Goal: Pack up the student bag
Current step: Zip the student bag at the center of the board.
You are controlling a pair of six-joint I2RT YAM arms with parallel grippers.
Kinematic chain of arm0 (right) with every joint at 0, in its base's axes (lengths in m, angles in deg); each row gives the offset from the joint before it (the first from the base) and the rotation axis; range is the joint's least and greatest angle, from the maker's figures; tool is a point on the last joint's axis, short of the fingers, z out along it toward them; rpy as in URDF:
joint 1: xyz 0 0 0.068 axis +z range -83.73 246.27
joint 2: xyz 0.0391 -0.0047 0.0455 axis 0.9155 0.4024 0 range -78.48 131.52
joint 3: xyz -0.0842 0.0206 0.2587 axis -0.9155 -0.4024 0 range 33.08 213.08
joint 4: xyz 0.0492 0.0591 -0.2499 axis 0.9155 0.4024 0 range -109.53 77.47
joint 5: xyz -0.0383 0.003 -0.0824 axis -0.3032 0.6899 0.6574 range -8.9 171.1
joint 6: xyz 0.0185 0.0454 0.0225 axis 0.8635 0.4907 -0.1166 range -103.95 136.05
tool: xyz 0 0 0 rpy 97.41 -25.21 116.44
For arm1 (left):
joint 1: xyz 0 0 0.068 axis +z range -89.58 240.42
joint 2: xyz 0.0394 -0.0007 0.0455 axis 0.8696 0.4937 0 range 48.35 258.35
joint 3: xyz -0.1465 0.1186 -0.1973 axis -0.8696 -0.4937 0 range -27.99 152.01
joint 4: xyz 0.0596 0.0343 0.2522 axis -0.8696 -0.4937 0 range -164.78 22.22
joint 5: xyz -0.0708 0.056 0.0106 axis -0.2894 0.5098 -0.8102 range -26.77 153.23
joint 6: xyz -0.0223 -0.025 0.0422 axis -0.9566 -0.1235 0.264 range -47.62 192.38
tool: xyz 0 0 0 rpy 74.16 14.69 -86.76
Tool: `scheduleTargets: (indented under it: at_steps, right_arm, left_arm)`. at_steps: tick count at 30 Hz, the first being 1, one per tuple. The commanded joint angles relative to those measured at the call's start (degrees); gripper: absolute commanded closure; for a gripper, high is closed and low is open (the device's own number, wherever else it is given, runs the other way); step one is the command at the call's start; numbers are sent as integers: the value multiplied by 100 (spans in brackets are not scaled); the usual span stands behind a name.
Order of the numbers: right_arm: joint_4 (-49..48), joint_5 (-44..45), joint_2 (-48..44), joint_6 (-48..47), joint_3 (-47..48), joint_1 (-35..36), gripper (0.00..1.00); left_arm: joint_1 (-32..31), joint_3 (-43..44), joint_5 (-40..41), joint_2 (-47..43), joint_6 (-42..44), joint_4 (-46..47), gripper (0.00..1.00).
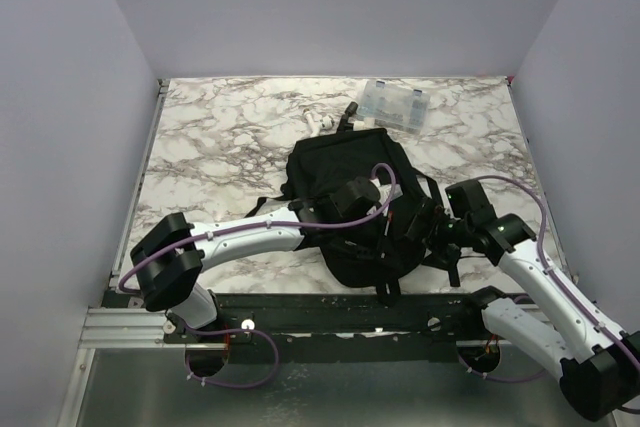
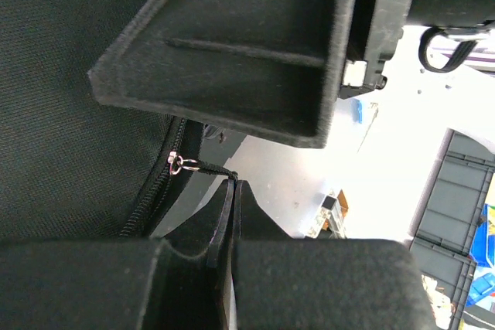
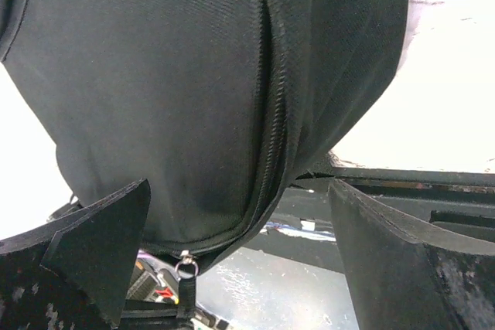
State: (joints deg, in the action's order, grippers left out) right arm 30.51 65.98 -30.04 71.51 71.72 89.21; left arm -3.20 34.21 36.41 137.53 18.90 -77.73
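Marble bench (image 1: 220,137), pale walls all round. So the student bag (image 1: 335,162) sits mid-bench, close to the near edge, right in front of both arms. Left gripper (image 2: 233,185) is pinched tight on the zipper pull (image 2: 207,168), I'd guess to run the zip or keep it taut. Right gripper (image 3: 238,191) is spread wide at the bag's right side with nothing in it, probably lining up to steady the fabric. Clear compartment box (image 1: 397,105) sits by the far edge.
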Motion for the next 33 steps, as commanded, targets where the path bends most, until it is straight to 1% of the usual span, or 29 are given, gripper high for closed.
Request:
scheduleTargets:
  at_steps: [1,5,6,7,8,9,10,11,12,14,18,19,21,22,24,27,31,33]
  right_arm:
    - [-295,10,-4,114,-259,44,0]
    - [-77,313,-122,98,-213,44,0]
    - [-15,439,-188,95,-182,41,2]
    - [27,528,-241,93,-162,42,6]
    - [69,637,-287,88,-132,44,12]
    - [115,731,-309,100,-113,43,20]
    - [152,810,-311,118,-106,44,30]
    - [150,844,-311,123,-113,43,43]
    - [129,852,-298,129,-130,44,51]
    - [68,859,-268,179,-195,44,64]
    - [-145,1047,-266,388,-269,44,77]
    - [-215,1096,-266,424,-262,42,83]
    - [-246,1266,-267,499,-199,43,98]
    - [-231,1365,-266,526,-150,44,99]
    - [-172,1603,-274,561,-5,44,100]
    - [187,2062,-268,858,226,35,99]
    - [470,2615,-547,984,375,35,99]
    - [547,2746,-623,988,408,35,99]
  left_arm:
    - [-88,269,-296,63,70,22,100]
    - [-107,346,-277,120,89,-74,100]
    - [-103,346,-265,123,85,-89,100]
    - [-107,346,-257,132,82,-92,100]
    - [-107,346,-249,133,75,-103,100]
    - [-105,339,-249,145,73,-110,100]
    - [-103,354,-253,158,72,-123,100]
    - [-107,363,-253,173,73,-137,100]
    - [-107,363,-256,180,72,-153,100]
    - [-107,372,-253,194,71,-187,100]
    - [-107,404,-185,204,108,-343,100]
    - [-107,422,-159,207,138,-417,100]
    - [-105,429,-132,214,202,-569,100]
    - [-107,404,-106,200,239,-637,100]
    - [-107,320,50,117,374,-851,100]
    - [-107,39,716,-194,668,-1447,100]
    - [-38,-851,1807,-920,876,-2036,100]
    - [191,-1387,2116,-1312,802,-2205,100]
